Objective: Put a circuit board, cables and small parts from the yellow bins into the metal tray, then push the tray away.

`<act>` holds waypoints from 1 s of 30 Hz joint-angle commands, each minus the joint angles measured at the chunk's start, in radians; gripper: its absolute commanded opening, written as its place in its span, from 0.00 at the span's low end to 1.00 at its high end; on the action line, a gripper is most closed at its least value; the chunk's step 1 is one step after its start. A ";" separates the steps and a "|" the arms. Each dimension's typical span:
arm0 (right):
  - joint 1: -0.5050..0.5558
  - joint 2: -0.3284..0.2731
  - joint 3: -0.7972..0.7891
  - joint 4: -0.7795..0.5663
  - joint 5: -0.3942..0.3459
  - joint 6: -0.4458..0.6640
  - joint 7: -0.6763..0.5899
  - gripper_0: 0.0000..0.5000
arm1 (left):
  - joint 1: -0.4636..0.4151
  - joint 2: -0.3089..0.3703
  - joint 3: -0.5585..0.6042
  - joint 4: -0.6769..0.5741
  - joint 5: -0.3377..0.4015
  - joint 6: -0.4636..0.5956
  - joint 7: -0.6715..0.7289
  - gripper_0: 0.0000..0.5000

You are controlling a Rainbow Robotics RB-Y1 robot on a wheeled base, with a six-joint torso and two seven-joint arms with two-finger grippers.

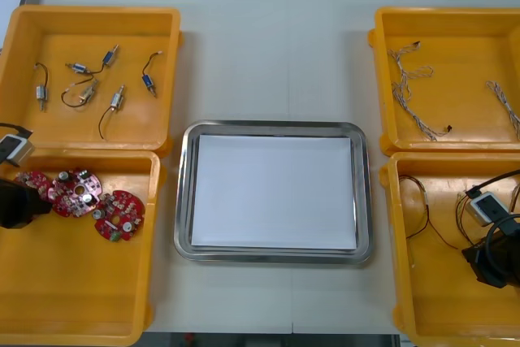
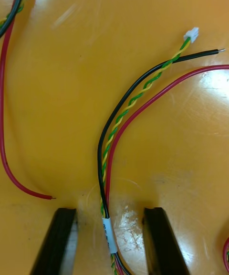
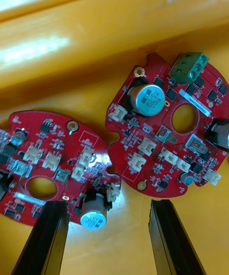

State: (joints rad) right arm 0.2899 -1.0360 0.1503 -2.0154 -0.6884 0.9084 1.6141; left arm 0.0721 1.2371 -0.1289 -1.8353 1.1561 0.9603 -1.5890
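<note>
Four yellow bins (image 1: 97,10) from where I stand, and two metal trays (image 1: 268,126). I count six small metal parts (image 1: 118,101). The round red circuit boards (image 1: 119,215) overlap: three, perhaps four. Of the pale cables (image 1: 414,103), at least two.

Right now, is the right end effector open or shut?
Open: the right end effector straddles the cable bundle in its yellow bin, fingers apart with bare floor beside the cables.

Bins (image 1: 81,282): smooth, glossy yellow plastic
Tray (image 1: 273,127): shiny metal rim, matt white inside
Boards (image 3: 152,127): glossy red face, metal-capped parts
Cables (image 2: 108,227): smooth plastic sheath, white plastic plug
Table (image 1: 276,54): matt, light
</note>
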 commanded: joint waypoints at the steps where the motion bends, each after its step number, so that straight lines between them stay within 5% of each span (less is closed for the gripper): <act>1: 0.046 -0.035 0.022 0.003 0.013 -0.026 -0.033 0.23 | -0.031 -0.018 -0.020 0.010 -0.015 -0.018 -0.118 1.00; 3: 0.052 -0.035 0.022 0.003 0.013 -0.042 -0.031 0.10 | -0.031 -0.018 -0.028 0.013 -0.015 -0.022 -0.118 1.00; 8: 0.058 -0.035 0.022 0.003 0.016 -0.063 -0.030 0.00 | -0.031 -0.018 -0.034 0.022 -0.016 -0.023 -0.117 1.00; 20: 0.057 -0.068 -0.011 -0.025 -0.017 -0.039 -0.043 0.00 | -0.031 -0.018 -0.063 0.030 -0.019 -0.058 -0.117 1.00; 25: 0.061 -0.090 -0.087 -0.082 -0.097 0.064 -0.045 0.00 | -0.031 -0.018 -0.066 0.030 -0.022 -0.060 -0.117 1.00; 30: 0.061 -0.093 -0.187 -0.146 -0.163 0.178 -0.045 0.00 | -0.028 -0.018 -0.066 0.031 -0.024 -0.060 -0.118 0.58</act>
State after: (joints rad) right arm 0.3212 -1.0924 0.0495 -2.1063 -0.8199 1.0467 1.6068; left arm 0.0647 1.2303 -0.1828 -1.8093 1.1426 0.9119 -1.5946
